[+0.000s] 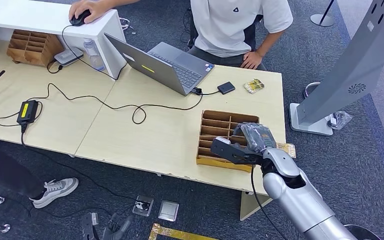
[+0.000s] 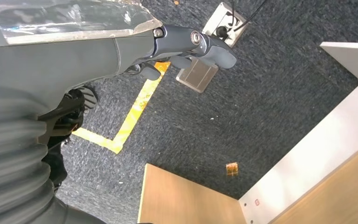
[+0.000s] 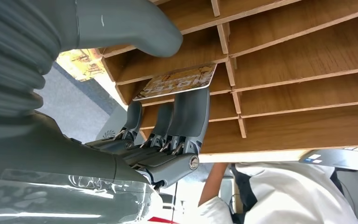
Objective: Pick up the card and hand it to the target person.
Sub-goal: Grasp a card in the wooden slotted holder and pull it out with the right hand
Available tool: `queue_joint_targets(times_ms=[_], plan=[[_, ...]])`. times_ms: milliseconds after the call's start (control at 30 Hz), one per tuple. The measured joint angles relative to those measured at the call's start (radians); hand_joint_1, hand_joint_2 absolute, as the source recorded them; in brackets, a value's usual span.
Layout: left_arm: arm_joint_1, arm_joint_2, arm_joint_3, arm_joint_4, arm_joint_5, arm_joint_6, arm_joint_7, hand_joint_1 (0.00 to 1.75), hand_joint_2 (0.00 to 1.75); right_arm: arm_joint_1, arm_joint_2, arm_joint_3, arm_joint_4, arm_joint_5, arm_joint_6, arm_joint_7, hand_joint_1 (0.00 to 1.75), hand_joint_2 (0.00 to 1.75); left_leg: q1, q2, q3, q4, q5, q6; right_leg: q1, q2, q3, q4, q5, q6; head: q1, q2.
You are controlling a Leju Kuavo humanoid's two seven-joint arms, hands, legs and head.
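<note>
Light wooden table [image 1: 145, 135], large, L-joined to a white raised counter [image 1: 40, 17] well beyond and to the left of the right hand. Seated person in a white T-shirt [image 1: 232, 25] on the table's far side, beyond the right hand, one hand on a black mouse [image 1: 78, 19] on the counter. Silver right arm [image 1: 300, 200], reaching up from below over the table's near edge, wrist in a grey ribbed cover. Grey open laptop [image 1: 167, 65], beyond and left of the right hand, a black cable [image 1: 105, 102] trailing from it across the table to a black power adapter [image 1: 27, 111]. Brown wooden divided organiser tray [image 1: 220, 122], slotted compartments, directly under and ahead of the right hand. Right hand [image 1: 237, 149], dark grey, laid over the tray's near compartments; in the right wrist view the thumb sits above and the fingers [image 3: 189, 116] below the card, the thumb clear of it. Left hand [image 2: 186, 46], hanging over dark carpet [image 2: 261, 102] marked with yellow tape [image 2: 130, 126], fingers loosely curled, holding nothing. Small gold-and-brown printed card [image 3: 179, 81], flat, resting at the mouth of a tray compartment. Second similar card [image 1: 286, 149] just right of the right hand on the table edge.
</note>
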Motion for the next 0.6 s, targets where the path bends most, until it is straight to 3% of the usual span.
queue_joint_targets(times_ms=[600], plan=[[0.000, 0.001, 0.027, 0.001, -0.032, -0.009, 0.000, 0.00, 1.75, -0.009, 0.023, 0.003, 0.013, 0.005, -0.004, -0.024, 0.91, 1.75, 0.000, 0.000, 0.000, 0.000, 0.000, 0.000, 0.000, 0.000, 0.000, 0.000, 0.000, 0.000, 0.000, 0.000]])
